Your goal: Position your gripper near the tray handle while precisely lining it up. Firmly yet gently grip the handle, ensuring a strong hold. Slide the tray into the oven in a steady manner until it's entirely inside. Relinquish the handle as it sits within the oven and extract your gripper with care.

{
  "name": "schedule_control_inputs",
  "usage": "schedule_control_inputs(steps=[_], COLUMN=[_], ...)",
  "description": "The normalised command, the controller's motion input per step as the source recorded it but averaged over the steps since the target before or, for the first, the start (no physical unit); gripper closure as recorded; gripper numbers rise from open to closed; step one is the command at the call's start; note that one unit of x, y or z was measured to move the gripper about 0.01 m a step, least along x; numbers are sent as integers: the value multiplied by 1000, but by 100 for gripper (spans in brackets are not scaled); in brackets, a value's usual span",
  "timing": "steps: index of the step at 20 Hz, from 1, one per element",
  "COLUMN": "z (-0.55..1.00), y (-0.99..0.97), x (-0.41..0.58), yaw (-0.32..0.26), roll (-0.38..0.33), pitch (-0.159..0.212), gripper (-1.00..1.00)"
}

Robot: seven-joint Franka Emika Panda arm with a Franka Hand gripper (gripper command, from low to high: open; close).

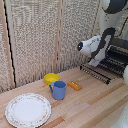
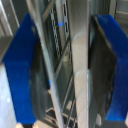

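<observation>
A white and black Franka arm reaches down over the far right corner of a light wooden bench (image 1: 95,107) in the exterior view, its gripper (image 1: 96,64) lowered onto the front of the tray (image 1: 107,66), a dark wire rack that juts out of the oven (image 1: 119,54) at the exterior view's right edge. The tray handle (image 1: 94,73), a long thin bar along the rack's front edge, hangs above the back of the bench. In the wrist view the two blue fingertips (image 2: 20,65) stand on either side of a grey metal bar of the tray, close against it; whether the pads actually press on the bar cannot be told from the blurred picture. Nearer the bench's middle stand a blue mug (image 1: 59,90) and, just behind it, a yellow bowl (image 1: 50,78), with a small orange block (image 1: 75,85) lying beside the mug toward the oven. A round white patterned plate (image 1: 28,110) rests at the bench's near left corner. A woven screen (image 1: 40,35) backs the scene.
</observation>
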Motion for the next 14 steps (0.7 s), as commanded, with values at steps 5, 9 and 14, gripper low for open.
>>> schedule_control_inputs(steps=[5, 9, 14], z=[621, 355, 289], y=[-1000, -811, -625], x=[-130, -28, -47], yaw=[0, 0, 6], roll=[50, 12, 12], pitch=[-14, -4, -9], gripper=[100, 100, -100])
